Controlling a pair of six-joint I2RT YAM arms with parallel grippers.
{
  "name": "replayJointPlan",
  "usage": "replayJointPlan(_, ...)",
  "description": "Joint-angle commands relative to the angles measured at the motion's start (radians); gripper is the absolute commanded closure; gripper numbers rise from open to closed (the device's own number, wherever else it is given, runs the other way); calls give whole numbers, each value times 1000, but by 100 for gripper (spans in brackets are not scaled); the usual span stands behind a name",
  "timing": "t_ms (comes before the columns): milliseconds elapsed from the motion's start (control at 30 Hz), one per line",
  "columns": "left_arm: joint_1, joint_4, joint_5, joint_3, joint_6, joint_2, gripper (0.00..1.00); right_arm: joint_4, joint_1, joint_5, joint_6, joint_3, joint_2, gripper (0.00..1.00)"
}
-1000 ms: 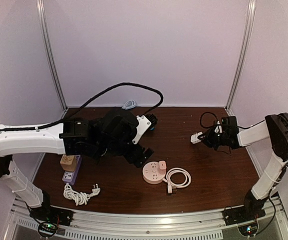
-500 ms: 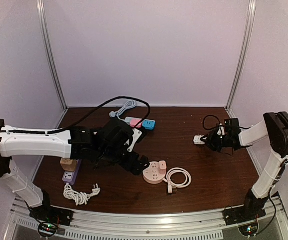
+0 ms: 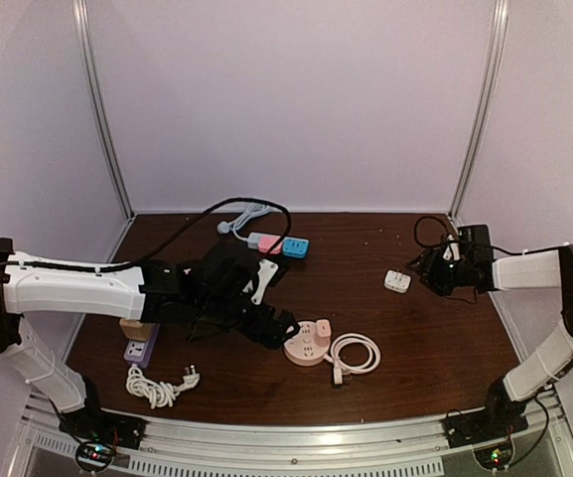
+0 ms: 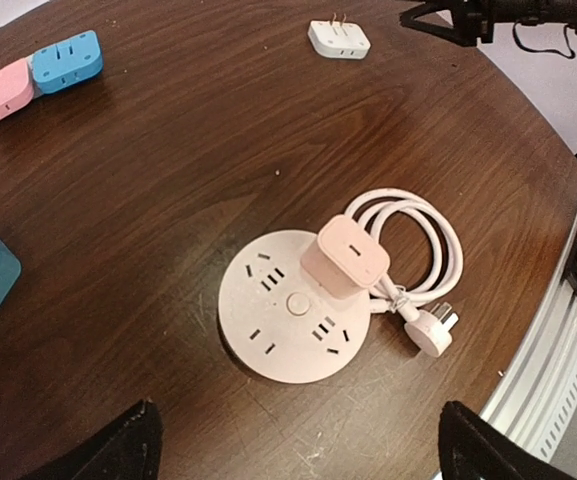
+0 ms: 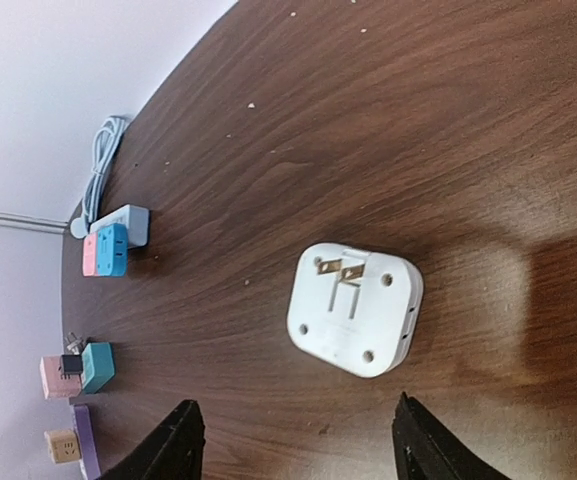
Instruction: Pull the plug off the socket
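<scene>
A round pink socket (image 3: 304, 347) lies on the brown table, with a square pink plug (image 3: 323, 327) seated in its right side. Both show in the left wrist view, the socket (image 4: 283, 320) and the plug (image 4: 344, 258). My left gripper (image 3: 278, 328) hovers just left of the socket, open and empty, with the socket ahead of its fingertips (image 4: 118, 450). A white plug (image 3: 397, 281) lies on the table, prongs up (image 5: 355, 308). My right gripper (image 3: 430, 266) is open and empty, just right of the white plug.
The socket's white cable (image 3: 358, 353) is coiled to its right. Pink and blue adapters (image 3: 282, 244) sit on a strip at the back. A purple strip (image 3: 139, 346) with a tan adapter and a white coiled cord (image 3: 155, 386) lie front left.
My right gripper let the white plug go onto the table and drew back to the right. My left arm swung down and nearer the pink socket, uncovering the strip at the back.
</scene>
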Motion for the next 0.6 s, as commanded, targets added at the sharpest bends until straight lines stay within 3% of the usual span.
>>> replayJointPlan(0,38,146,59,-72,-48,-67,2,-99,56,74,-23,-40,-139,33)
replayJointPlan(300,139,295,172,-229,-147,-136,2,-268,355,293,23,-27,-308,32)
replayJointPlan(567,229,525,339,-368,-262,-158,2,-376,706,515,104,124,-183,37)
